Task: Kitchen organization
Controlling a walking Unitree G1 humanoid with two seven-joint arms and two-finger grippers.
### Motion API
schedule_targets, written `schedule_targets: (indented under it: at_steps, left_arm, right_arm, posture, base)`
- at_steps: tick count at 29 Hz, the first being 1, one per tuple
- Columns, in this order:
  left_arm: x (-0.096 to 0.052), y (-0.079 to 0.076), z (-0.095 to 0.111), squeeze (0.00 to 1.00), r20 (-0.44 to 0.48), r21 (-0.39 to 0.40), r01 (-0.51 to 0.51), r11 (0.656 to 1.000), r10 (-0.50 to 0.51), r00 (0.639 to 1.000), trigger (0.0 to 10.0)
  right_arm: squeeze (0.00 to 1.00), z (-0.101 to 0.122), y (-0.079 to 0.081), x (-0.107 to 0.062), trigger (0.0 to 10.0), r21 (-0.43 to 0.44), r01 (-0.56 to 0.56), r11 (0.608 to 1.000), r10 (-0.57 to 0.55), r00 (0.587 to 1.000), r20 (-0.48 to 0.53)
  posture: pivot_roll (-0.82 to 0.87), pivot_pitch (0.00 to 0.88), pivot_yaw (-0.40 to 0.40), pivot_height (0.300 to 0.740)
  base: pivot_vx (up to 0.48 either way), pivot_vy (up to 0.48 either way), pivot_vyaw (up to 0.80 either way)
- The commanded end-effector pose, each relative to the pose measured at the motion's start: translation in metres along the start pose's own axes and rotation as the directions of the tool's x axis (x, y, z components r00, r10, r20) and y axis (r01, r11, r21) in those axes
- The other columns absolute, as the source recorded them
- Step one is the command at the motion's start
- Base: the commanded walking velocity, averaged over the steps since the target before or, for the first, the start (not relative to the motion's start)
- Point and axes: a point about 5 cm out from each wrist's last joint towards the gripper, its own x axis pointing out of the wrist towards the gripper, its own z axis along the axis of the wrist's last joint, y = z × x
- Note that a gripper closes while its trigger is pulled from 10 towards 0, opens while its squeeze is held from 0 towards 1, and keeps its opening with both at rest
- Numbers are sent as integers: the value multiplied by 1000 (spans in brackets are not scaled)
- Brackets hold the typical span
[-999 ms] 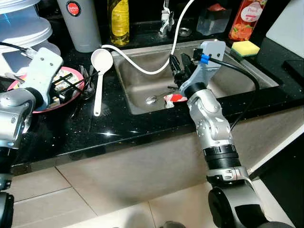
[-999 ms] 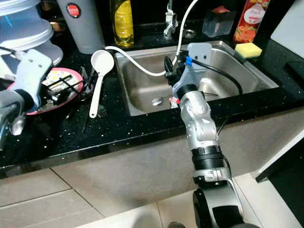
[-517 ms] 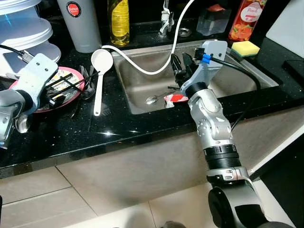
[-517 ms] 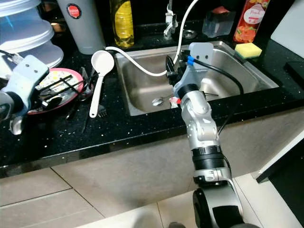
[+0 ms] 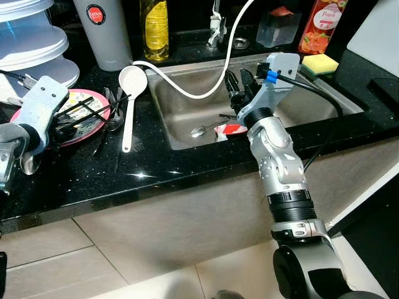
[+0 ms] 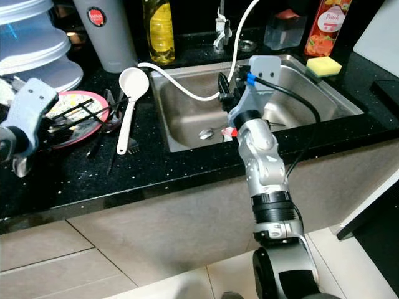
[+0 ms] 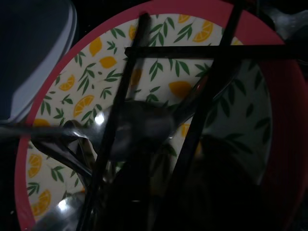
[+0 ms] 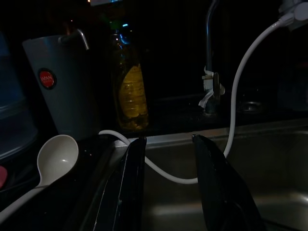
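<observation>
While your left gripper (image 5: 73, 118) spreads over slippery, thin spoons (image 7: 130, 130) on the plate (image 5: 93, 128), pinch one handle; your right gripper (image 5: 239, 84) hangs parted.

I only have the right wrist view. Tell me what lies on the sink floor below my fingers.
Observer: A metal spoon lies in the sink, next to a red and white wrapper.
Operator: Report the left gripper.
Observer: The left gripper is over the pink plate, which holds black chopsticks.
Operator: Name what sits beyond the sink's right corner.
Observer: A yellow sponge rests on the counter there, behind the right gripper.
</observation>
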Motion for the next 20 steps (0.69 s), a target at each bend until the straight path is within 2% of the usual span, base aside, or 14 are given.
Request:
schedule_targets:
  at_steps: [1, 10, 12, 13, 14, 15, 16, 18, 19, 20]
  left_arm:
    - [10, -13, -21, 0, -68, -48, 64, 997, -67, 995, 0]
    - [9, -13, -28, 0, -62, -115, 61, 992, -68, 996, 0]
    - [7, -13, -20, 0, -11, -149, 55, 987, -58, 998, 0]
    - [6, -11, -13, 0, 36, -169, 47, 984, -42, 998, 6902]
    - [3, -7, -2, 0, 104, -181, 21, 983, -2, 995, 9333]
    - [1, -5, 6, 0, 147, -188, 2, 982, 27, 989, 10000]
    - [-3, 0, 17, 0, 216, -202, -27, 979, 72, 974, 10000]
    - [-3, 0, 17, 0, 216, -202, -27, 979, 72, 974, 10000]
    - [-6, 2, 26, 0, 267, -218, -38, 975, 97, 959, 10000]
    - [-6, 2, 26, 0, 267, -218, -38, 975, 97, 959, 10000]
  right_arm:
    - [0, -2, 0, -2, 10000, 1, 1, 1000, -1, 1000, -11]
    - [0, -1, 0, -1, 10000, 2, 2, 1000, -2, 1000, -8]
    - [0, -1, 0, -1, 10000, 2, 2, 1000, -2, 1000, -8]
    - [0, -1, 0, -1, 10000, 2, 1, 1000, -1, 1000, -8]
    - [0, -1, 0, -1, 10000, 2, 0, 1000, 0, 1000, -8]
    - [0, -1, 0, -1, 10000, 1, -1, 1000, 1, 1000, -8]
    - [0, 0, 0, -1, 10000, 1, -2, 1000, 2, 1000, -7]
    - [0, 0, 0, -1, 10000, 1, -2, 1000, 2, 1000, -7]
    - [0, 0, 0, -1, 10000, 1, -3, 1000, 3, 1000, -6]
    - [0, 0, 0, -1, 10000, 1, -3, 1000, 3, 1000, -6]
  posture:
    - [-21, 0, 32, 740]
    - [-20, 0, 31, 740]
    - [-19, 0, 27, 740]
    - [-19, 0, 27, 740]
    - [-21, 0, 25, 740]
    - [-21, 0, 25, 740]
    - [-23, 0, 23, 740]
    - [-23, 0, 23, 740]
    - [-23, 0, 21, 740]
    - [-23, 0, 21, 740]
  base:
    - [0, 0, 0]
    - [0, 0, 0]
    - [0, 0, 0]
    - [0, 0, 0]
    - [0, 0, 0]
    - [0, 0, 0]
    - [0, 0, 0]
    - [0, 0, 0]
    - [0, 0, 0]
    - [0, 0, 0]
